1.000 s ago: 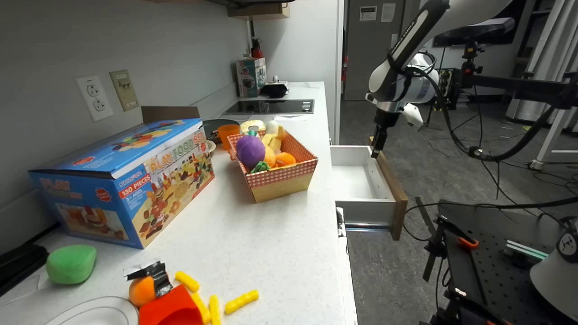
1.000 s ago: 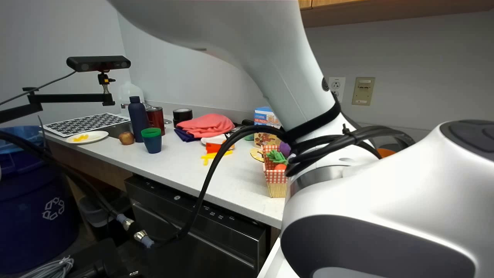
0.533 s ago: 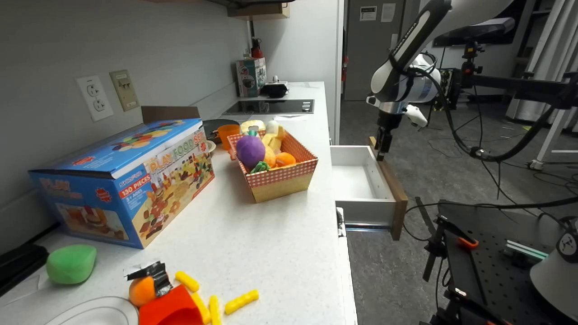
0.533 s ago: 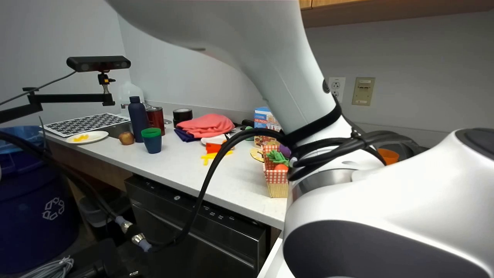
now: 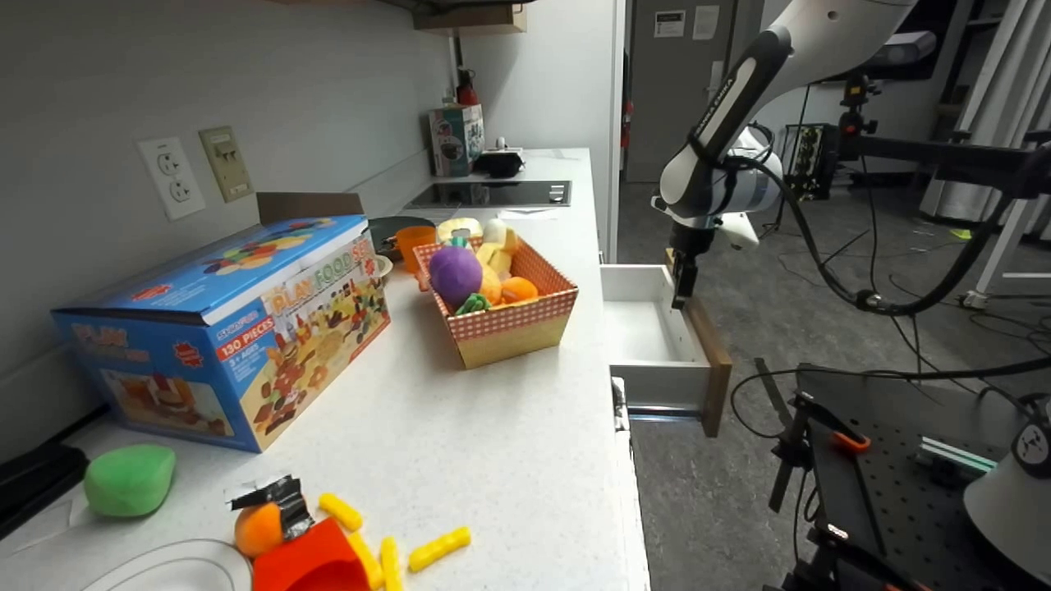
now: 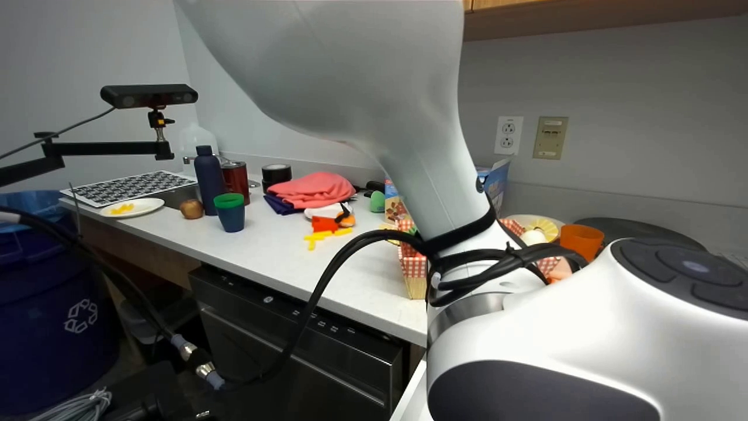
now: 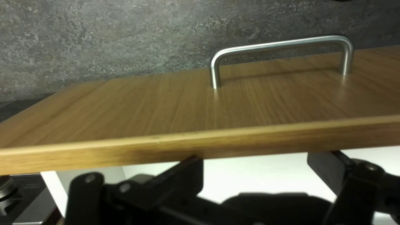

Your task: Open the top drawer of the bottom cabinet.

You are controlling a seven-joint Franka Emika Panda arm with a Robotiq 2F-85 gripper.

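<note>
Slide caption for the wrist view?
Open gripper on the inner side of the wooden front, top drawer open, handle outside.

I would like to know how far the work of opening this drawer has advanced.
Looks done: the drawer stands well out from the counter, its white inside showing. In progress: the open hand is at the inner side of the wooden front, handle ungripped; contact is unclear. Left, probably: pulling further if it is not fully out, which I cannot tell, then lifting the hand clear.
</note>
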